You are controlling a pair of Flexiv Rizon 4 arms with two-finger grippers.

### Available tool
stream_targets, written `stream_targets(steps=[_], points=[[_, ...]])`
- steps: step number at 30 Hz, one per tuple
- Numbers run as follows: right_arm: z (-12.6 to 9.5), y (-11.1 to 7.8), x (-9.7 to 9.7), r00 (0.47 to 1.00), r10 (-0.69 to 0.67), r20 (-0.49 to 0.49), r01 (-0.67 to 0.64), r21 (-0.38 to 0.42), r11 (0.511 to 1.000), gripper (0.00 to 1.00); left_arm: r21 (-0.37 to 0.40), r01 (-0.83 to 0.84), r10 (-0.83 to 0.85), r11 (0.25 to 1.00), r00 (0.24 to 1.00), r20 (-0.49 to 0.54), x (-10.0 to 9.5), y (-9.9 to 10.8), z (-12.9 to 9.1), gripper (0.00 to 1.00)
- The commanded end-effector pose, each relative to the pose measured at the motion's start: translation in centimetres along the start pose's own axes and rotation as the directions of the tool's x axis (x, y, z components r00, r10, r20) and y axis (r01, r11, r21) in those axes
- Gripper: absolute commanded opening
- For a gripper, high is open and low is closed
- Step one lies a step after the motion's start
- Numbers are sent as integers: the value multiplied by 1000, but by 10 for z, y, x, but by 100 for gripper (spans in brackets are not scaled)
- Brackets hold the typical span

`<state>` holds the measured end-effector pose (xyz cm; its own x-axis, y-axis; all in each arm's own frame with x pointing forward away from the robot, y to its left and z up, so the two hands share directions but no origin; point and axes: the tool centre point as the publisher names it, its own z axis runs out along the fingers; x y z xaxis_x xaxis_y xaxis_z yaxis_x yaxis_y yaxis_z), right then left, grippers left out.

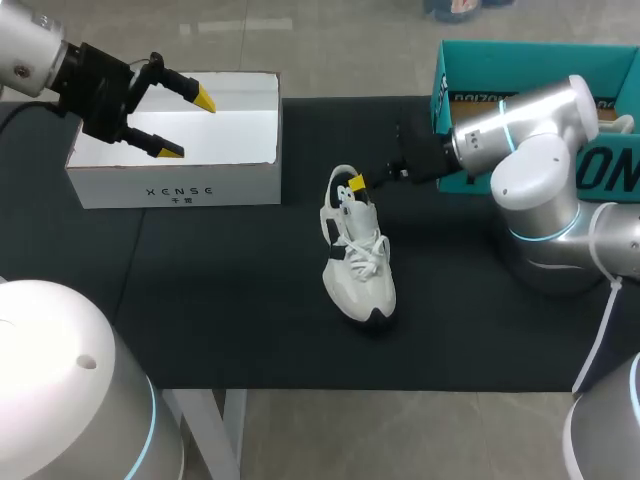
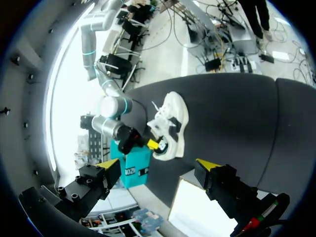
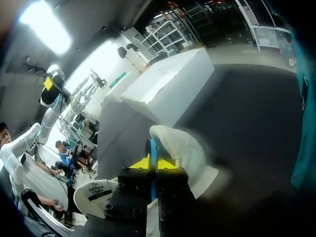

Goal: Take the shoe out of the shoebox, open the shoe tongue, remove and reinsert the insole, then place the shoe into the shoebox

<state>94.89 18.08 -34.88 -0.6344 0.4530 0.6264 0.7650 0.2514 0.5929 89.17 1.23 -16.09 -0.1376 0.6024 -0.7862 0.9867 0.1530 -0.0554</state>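
Left arm (image 1: 25,45) and right arm (image 1: 540,170): rounded silver-grey links with cyan joint rings; left gripper (image 1: 188,124) and right gripper (image 1: 355,184): black bodies, yellow fingertips (image 1: 204,98); white cable (image 1: 603,325) beside the right arm.

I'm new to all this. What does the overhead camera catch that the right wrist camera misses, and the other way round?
Only the head view shows the whole white shoe standing on the black table, laces and toe included. Only the right wrist view shows that the right gripper has its yellow tips pinched on a thin blue strip at the shoe's opening. Both show part of the shoe, the white shoebox and the teal box.
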Motion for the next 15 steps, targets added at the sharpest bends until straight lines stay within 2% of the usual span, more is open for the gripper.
stream_targets(steps=[1, 6, 9, 10, 11, 12, 13, 15], points=[[5, -14, 2, 1000, 22, 2, -22, 1, 1000, 0, 0, 0, 0, 1000, 1000, -4, 0, 0, 0, 100], [9, -30, 10, 999, 38, -14, -37, 43, 998, 0, 0, 0, 0, 1000, 1000, -4, 0, 0, 0, 100], [10, -33, 11, 999, 41, -18, -40, 51, 998, 0, 0, 0, 0, 1000, 1000, -4, 0, 0, 0, 100], [10, -33, 11, 999, 41, -16, -41, 52, 998, 10, 0, 0, 0, 1000, 1000, -4, 0, 0, 0, 100], [9, -32, 12, 999, 42, -14, -42, 51, 998, 26, 0, 0, 0, 1000, 1000, -4, 0, 0, 0, 100], [9, -30, 12, 999, 41, -12, -41, 50, 998, 47, 0, 0, 0, 1000, 1000, -4, 0, 0, 0, 100], [8, -28, 12, 999, 36, -4, -36, 53, 998, 97, 0, 0, 0, 1000, 1000, -4, 0, 0, 0, 100], [7, -23, 13, 1000, 29, 2, -29, 53, 998, 100, 0, 0, 0, 1000, 1000, -4, 0, 0, 0, 100]])
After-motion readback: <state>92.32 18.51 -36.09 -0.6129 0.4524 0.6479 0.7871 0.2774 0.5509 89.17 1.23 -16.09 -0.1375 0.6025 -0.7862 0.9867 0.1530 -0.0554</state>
